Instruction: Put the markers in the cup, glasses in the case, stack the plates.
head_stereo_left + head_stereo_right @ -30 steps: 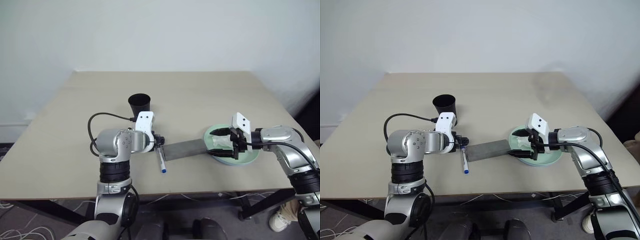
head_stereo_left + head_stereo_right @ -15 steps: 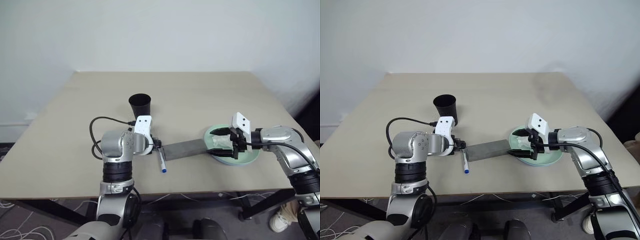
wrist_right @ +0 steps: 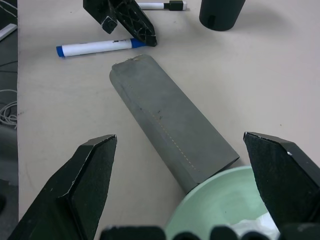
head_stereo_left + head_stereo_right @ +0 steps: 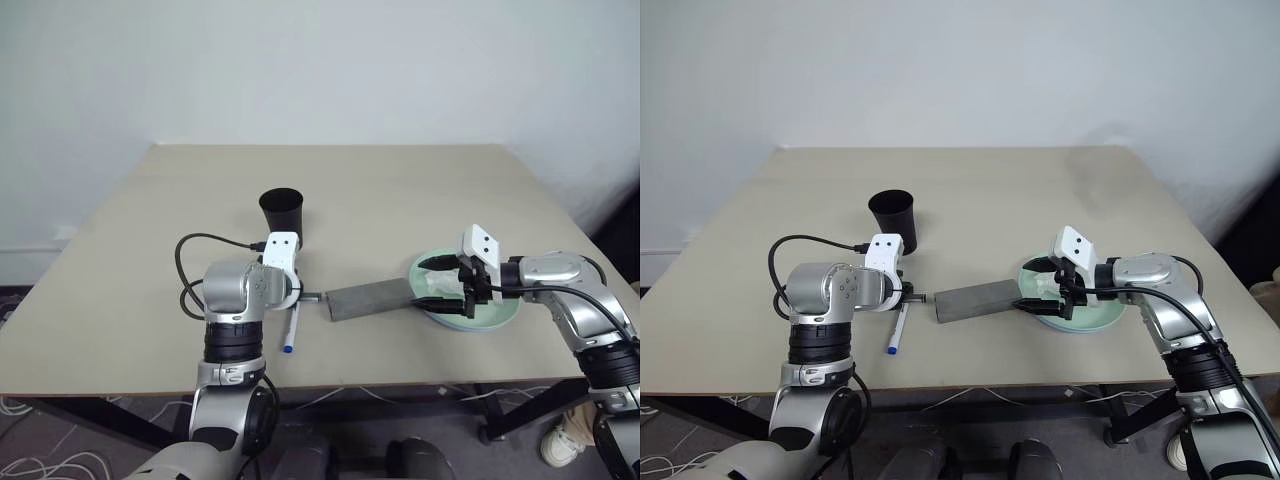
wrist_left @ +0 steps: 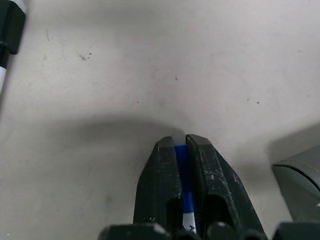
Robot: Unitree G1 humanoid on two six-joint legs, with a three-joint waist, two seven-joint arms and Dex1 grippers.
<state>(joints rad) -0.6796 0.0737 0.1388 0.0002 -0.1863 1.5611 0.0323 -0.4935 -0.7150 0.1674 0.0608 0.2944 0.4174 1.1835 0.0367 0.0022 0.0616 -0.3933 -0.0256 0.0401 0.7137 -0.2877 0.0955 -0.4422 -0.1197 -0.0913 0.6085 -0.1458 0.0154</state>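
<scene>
The blue-capped marker (image 4: 291, 331) lies on the tan table (image 4: 400, 190) with its long axis running near to far, tilted a little: the blue cap points toward the near edge and slightly left, the white barrel rises toward the left gripper (image 4: 300, 296). It is a thick white pen with blue print along the barrel. In the left wrist view the two black fingers (image 5: 162, 185) are pressed together on the pen, a strip of blue and white showing between them, so the left gripper is clamped on the blue-capped marker. The thin marker (image 3: 161, 6), white with a black cap, shows in the right wrist view beyond the left gripper, lying roughly parallel to the first pen; from the head views it is probably hidden behind the left arm. The black tapered cup (image 4: 281, 214) stands upright, just beyond the left gripper. The grey case (image 4: 372, 298) lies closed, its long axis left to right, its right end touching or overlapping the rim of the mint green plate (image 4: 500, 316). The right gripper (image 4: 452, 283) hovers over that plate, its fingers (image 3: 82, 180) spread wide and holding nothing. A white wad (image 3: 250, 224) sits in the plate.
</scene>
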